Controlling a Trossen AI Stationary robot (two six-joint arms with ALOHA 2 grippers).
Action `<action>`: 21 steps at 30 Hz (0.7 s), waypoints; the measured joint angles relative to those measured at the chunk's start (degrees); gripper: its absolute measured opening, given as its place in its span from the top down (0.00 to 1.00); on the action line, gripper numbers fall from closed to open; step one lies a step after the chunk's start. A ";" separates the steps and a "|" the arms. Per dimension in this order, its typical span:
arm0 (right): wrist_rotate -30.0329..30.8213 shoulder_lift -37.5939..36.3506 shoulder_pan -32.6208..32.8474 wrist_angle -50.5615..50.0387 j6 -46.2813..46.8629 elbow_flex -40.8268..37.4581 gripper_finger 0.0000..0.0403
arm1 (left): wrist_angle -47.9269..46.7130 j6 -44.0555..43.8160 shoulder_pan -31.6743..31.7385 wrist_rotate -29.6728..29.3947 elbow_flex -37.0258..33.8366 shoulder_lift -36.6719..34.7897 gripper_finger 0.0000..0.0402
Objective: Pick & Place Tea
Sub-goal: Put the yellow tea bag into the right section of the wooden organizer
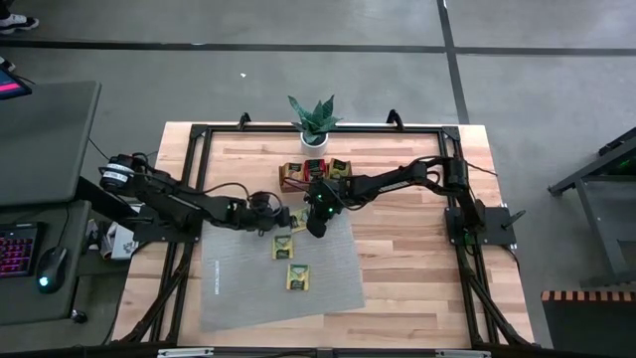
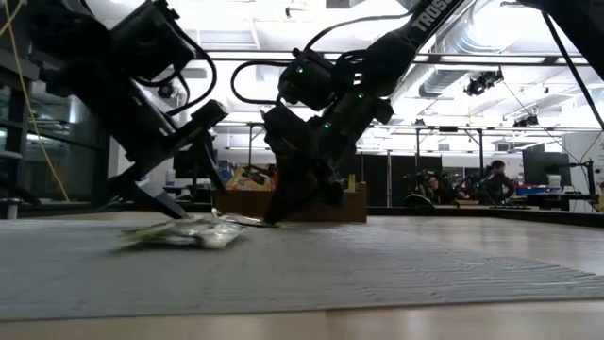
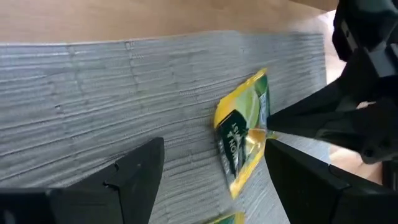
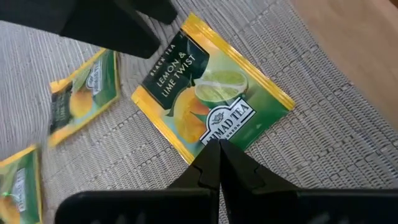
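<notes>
High view: both arms converged at the grey ribbed mat (image 1: 238, 283)'s far edge near the wooden tray (image 1: 294, 177), right gripper (image 1: 315, 229) and left gripper (image 1: 285, 213) flanking one yellow-green tea sachet (image 1: 300, 219), two more sachets (image 1: 296, 277) lying apart on the mat. Low view: sachet apparently lying flat on the mat, edge detail too dim to confirm. Wrist views: left fingers (image 3: 134, 171) spread wide astride the Lemon & Lime Twist sachet (image 4: 211, 109), holding nothing; right tips closed together, pressed at its edge, probably to pin or lift it for the left's grasp.
</notes>
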 joint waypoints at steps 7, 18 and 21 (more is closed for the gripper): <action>-1.34 0.00 0.53 0.11 0.44 -0.04 1.00 | 0.93 3.81 3.87 4.83 0.59 0.06 0.31; -1.00 0.00 0.77 1.42 0.84 -0.15 1.00 | 3.57 4.84 5.35 9.33 0.59 0.06 0.31; -0.99 0.05 0.82 2.21 1.33 -0.17 1.00 | 5.84 5.82 5.35 9.72 0.59 0.06 0.31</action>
